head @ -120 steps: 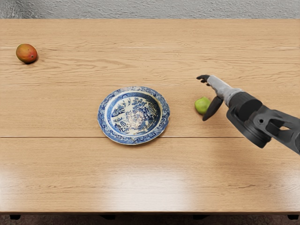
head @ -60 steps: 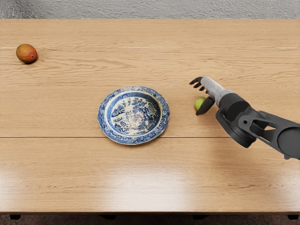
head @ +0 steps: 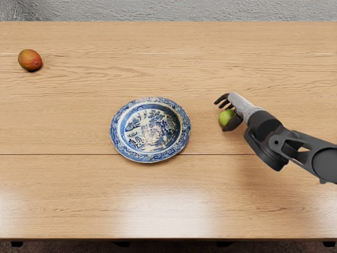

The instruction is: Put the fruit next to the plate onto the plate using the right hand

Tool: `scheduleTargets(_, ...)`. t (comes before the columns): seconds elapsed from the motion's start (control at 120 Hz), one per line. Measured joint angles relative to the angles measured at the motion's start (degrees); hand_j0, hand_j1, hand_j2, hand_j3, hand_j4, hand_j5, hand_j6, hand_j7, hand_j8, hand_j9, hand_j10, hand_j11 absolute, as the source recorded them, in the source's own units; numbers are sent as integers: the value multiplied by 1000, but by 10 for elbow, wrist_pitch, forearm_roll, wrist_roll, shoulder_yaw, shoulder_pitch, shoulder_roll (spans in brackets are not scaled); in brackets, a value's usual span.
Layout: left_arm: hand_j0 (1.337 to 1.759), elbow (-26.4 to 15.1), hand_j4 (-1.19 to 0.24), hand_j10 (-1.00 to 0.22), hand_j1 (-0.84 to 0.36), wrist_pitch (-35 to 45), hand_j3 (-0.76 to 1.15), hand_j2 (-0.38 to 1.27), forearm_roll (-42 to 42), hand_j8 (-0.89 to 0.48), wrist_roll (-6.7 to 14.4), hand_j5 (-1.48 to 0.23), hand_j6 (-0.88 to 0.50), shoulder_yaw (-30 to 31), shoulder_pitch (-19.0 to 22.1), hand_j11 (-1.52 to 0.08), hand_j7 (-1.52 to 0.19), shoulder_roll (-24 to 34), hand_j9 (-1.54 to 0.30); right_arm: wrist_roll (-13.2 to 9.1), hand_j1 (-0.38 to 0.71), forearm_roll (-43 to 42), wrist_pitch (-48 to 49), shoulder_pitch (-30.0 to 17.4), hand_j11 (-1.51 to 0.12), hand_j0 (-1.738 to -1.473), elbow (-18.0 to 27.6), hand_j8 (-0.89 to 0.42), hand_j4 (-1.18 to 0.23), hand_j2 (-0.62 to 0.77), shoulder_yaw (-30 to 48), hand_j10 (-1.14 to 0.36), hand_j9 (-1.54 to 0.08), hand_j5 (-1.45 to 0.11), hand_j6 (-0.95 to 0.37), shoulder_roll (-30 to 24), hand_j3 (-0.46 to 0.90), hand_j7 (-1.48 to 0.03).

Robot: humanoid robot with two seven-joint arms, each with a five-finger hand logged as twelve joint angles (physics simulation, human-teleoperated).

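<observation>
In the head view, I am looking down on a wooden counter (head: 158, 200), and the right arm is coming in from the right edge. The right hand (head: 235, 109) is sitting over the green fruit (head: 226, 116), which is lying on the counter to the right of the blue-patterned plate (head: 115, 129), near it but clearly apart. The dark fingers (head: 221, 99) are curling over the fruit's far side and are closing on it. The thumb is lying along its near side, and I cannot tell whether it is touching. The fruit is looking almost round and the hand is covering its right part, so I am not making out a long axis or a pointing end. A reddish-orange fruit (head: 30, 59) is resting far off at the counter's left rear.
</observation>
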Motion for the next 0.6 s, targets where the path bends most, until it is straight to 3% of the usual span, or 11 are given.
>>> scheduleTargets(0.1, 1658, 0, 0, 0, 349, 0, 0, 0, 0, 0, 0, 0, 0, 0, 0, 0, 0, 0, 0, 0, 185, 0, 0, -3, -586, -1658, 0, -422, -454, -80, 0, -451, -586, -582, -453, -1, 0, -584)
scheduleTargets(0.233, 1658, 0, 0, 0, 349, 0, 0, 0, 0, 0, 0, 0, 0, 0, 0, 0, 0, 0, 0, 1, 214, 1, 2, -6, -695, -1654, 1, -346, -510, -80, 0, -492, -691, -673, -515, -2, 0, -666)
scheduleTargets(0.6, 1658, 0, 0, 0, 349, 0, 0, 0, 0, 0, 0, 0, 0, 0, 0, 0, 0, 0, 0, 0, 213, 0, 3, -11, -797, -1640, 2, -341, -602, -125, 2, -478, -785, -762, -486, -3, -2, -769)
